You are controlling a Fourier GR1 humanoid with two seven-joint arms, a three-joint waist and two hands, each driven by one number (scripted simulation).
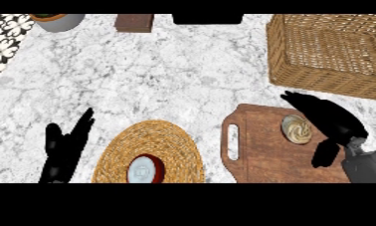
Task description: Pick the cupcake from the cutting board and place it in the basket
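A: Where is the cupcake [297, 129]?
B: On the board [260, 155], near right. I see my right hand [334, 118] spread wide just beside it. My left hand [62, 145] rests open, near left.

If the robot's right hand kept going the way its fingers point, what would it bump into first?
Probably nothing soon: the right hand points up-left over the marble counter, passing left of the basket. Its height is unclear.
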